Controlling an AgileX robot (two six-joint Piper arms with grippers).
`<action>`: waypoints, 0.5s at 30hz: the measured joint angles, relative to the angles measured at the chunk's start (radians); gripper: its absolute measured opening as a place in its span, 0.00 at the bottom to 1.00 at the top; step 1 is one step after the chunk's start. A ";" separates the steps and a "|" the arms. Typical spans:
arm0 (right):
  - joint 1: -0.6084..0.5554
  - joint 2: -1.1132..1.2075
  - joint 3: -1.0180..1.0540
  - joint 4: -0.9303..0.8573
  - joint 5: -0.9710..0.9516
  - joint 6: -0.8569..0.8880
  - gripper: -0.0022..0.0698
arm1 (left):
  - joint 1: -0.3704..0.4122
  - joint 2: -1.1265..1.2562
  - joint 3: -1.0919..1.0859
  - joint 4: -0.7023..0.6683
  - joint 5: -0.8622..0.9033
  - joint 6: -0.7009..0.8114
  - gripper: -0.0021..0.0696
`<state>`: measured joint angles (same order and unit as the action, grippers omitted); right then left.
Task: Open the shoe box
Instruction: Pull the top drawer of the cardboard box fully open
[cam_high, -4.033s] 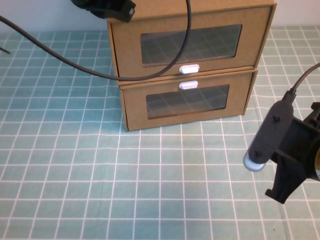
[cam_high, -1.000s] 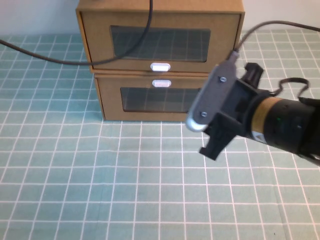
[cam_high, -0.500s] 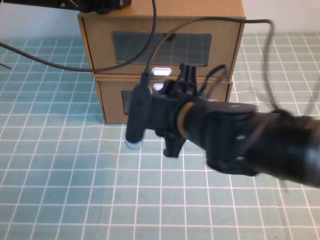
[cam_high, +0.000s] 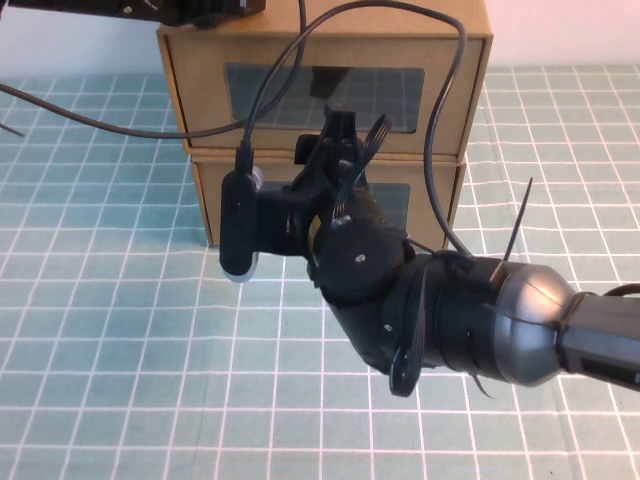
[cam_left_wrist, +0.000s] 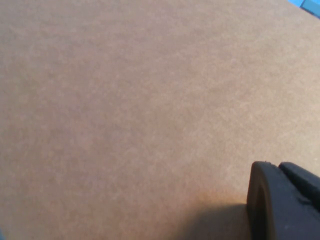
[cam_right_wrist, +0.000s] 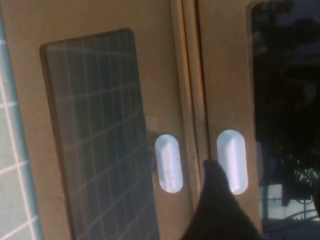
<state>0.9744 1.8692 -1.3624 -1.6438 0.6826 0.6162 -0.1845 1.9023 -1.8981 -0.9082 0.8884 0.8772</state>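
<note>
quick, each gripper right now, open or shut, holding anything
left gripper: cannot tell, over the top shoe box
right gripper: open, holding nothing, close in front of the box handles

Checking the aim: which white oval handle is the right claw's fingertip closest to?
The upper cardboard drawer's white oval handle: the open right claw's fingertip overlaps its edge, while the lower drawer's handle stands clear. The left claw sits on the box top.
</note>
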 joint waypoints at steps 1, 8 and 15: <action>0.000 0.002 0.000 -0.002 0.002 0.002 0.54 | 0.000 0.000 0.000 0.000 0.000 -0.002 0.02; -0.023 0.046 -0.004 -0.004 0.008 0.005 0.54 | 0.000 0.000 0.000 -0.001 0.001 -0.004 0.02; -0.046 0.108 -0.096 -0.004 0.032 0.009 0.54 | 0.001 0.000 0.000 -0.005 0.004 -0.006 0.02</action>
<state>0.9285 1.9776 -1.4587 -1.6476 0.7145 0.6257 -0.1831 1.9023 -1.8981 -0.9130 0.8925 0.8714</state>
